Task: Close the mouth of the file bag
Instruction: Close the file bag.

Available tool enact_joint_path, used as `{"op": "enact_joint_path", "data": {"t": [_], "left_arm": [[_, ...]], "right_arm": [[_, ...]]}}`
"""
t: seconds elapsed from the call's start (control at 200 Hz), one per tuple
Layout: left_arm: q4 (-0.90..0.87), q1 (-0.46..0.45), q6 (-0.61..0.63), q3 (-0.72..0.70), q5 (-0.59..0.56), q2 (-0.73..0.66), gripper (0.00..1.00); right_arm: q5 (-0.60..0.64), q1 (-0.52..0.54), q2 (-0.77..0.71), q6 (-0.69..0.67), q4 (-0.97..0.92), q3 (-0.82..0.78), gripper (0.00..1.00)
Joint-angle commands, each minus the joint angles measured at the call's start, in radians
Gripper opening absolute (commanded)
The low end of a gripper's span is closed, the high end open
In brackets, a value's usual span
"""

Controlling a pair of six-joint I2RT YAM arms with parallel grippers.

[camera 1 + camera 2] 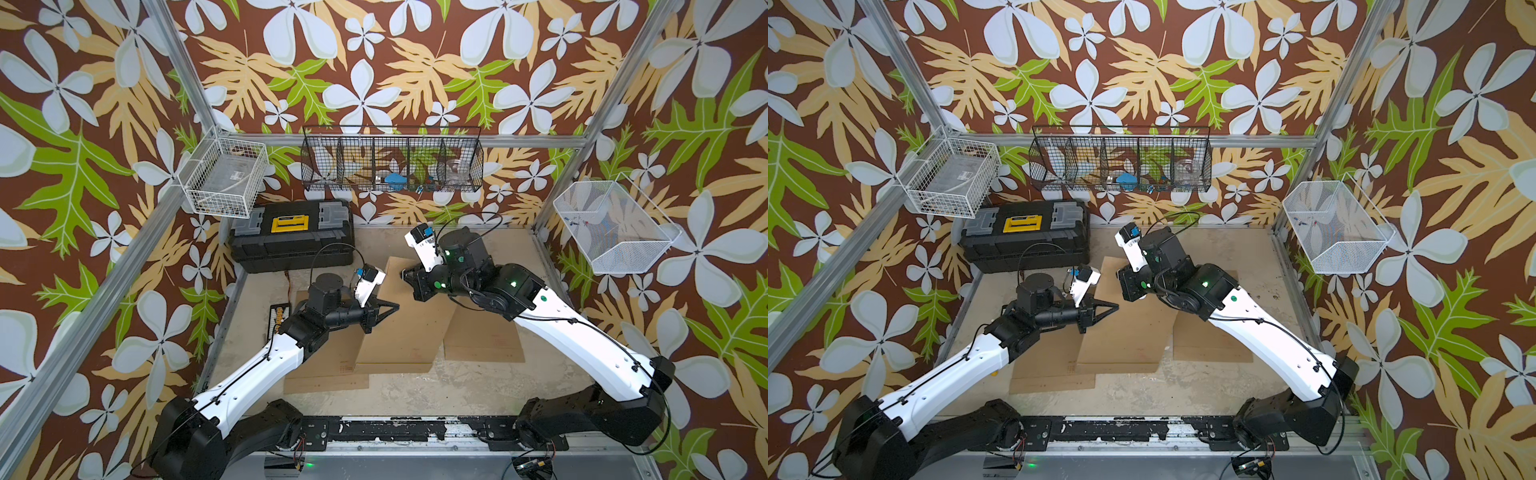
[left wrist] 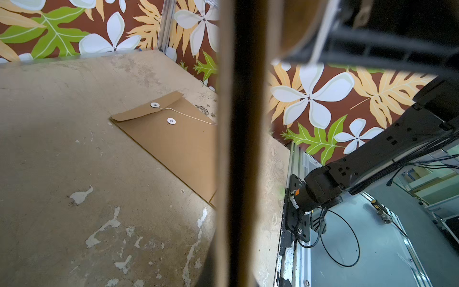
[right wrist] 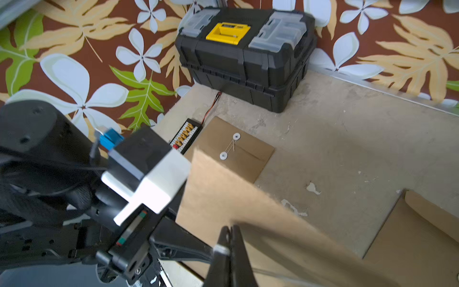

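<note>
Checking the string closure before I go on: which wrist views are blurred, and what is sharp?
Left wrist view: an out-of-focus dark band splits the frame; the flat file bag beyond is sharp. Right wrist view: the near file bag is blurred up close; the toolbox is crisp.

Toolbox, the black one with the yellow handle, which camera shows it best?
The right wrist view: the toolbox is large, sharp and unobstructed there, lid and front both visible. Both top views show the toolbox smaller, from above, at the back wall. The left wrist view does not show it.
</note>
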Motion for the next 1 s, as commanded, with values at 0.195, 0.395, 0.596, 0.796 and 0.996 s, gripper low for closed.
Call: {"op": "enact_joint_path", "data": {"t": [0.195,0.395,0.596,0.796,0.996], "left_arm": [[0.009,0.000,0.005,0.040,-0.029,-0.026,0.00],[0.013,0.002,-0.013,0.056,-0.037,-0.031,0.00],[0.015,0.002,-0.025,0.062,-0.032,-0.042,0.00],[0.015,0.002,-0.038,0.064,0.014,-0.045,0.00],[-0.027,0.002,-0.015,0.067,0.016,-0.059,0.00]], "right_arm": [[-0.097,-0.045,-0.083,0.070,0.104,-0.170,0.00],[-0.186,-0.092,-0.144,0.114,0.145,-0.299,0.00],[-0.210,-0.162,-0.169,0.102,0.134,-0.331,0.00],[-0.169,-0.178,-0.154,0.066,0.101,-0.280,0.00],[-0.172,-0.229,-0.151,0.026,0.063,-0.247,0.00]]}}
